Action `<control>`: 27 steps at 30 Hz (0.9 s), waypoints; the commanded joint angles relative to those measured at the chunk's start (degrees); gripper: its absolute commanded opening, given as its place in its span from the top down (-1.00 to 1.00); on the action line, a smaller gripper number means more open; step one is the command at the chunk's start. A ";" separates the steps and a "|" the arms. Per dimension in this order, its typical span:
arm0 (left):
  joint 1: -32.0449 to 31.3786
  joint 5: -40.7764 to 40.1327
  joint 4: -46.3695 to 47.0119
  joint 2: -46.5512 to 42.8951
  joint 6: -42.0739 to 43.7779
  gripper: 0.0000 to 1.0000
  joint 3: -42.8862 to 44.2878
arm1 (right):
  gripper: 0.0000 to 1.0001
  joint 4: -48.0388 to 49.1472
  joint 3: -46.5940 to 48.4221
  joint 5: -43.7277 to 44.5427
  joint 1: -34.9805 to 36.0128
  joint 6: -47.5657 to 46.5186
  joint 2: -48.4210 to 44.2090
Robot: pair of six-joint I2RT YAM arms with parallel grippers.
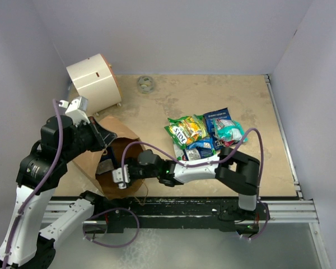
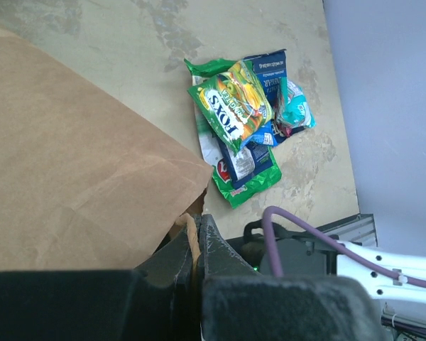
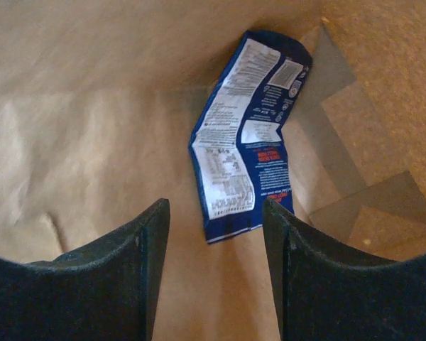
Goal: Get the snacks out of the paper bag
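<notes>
The brown paper bag [image 1: 95, 162] lies on its side at the table's near left, its mouth facing right. My left gripper [image 1: 108, 138] is shut on the bag's upper rim and holds it up; the left wrist view shows the paper edge pinched between its jaws [image 2: 197, 238] and the bag's side [image 2: 78, 163]. My right gripper [image 1: 122, 176] is inside the bag's mouth, open [image 3: 216, 213]. A blue snack packet [image 3: 245, 156] lies on the bag's floor just ahead of its fingertips, untouched. Several snacks [image 1: 204, 135] lie piled on the table to the right, and show in the left wrist view too [image 2: 238, 106].
A white cylinder with an orange rim [image 1: 92, 78] lies at the back left, close behind the bag. A small grey ring [image 1: 145, 84] sits at the back middle. Walls close in the table on three sides. A metal rail [image 1: 280, 207] runs along the near edge.
</notes>
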 commanded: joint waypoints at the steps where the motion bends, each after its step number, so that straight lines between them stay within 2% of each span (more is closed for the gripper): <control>1: -0.02 1.29 2.46 2.09 -0.58 1.00 3.08 | -0.17 3.14 5.76 2.88 -0.07 0.47 3.09; 6: -0.02 2.96 4.36 3.22 -0.40 1.00 3.50 | -0.33 -1.33 9.61 5.00 -0.05 0.67 6.93; 12: -0.04 4.22 5.58 3.45 0.28 1.00 3.56 | -0.46 -1.99 10.85 4.74 -0.59 1.51 10.11; 18: -0.09 8.56 7.97 4.54 1.41 1.00 3.72 | -0.66 2.99 11.13 3.75 -0.59 3.29 13.25; 27: -0.01 17.71 8.76 7.30 3.37 1.00 5.07 | -0.66 5.18 17.34 8.85 -1.27 5.05 19.82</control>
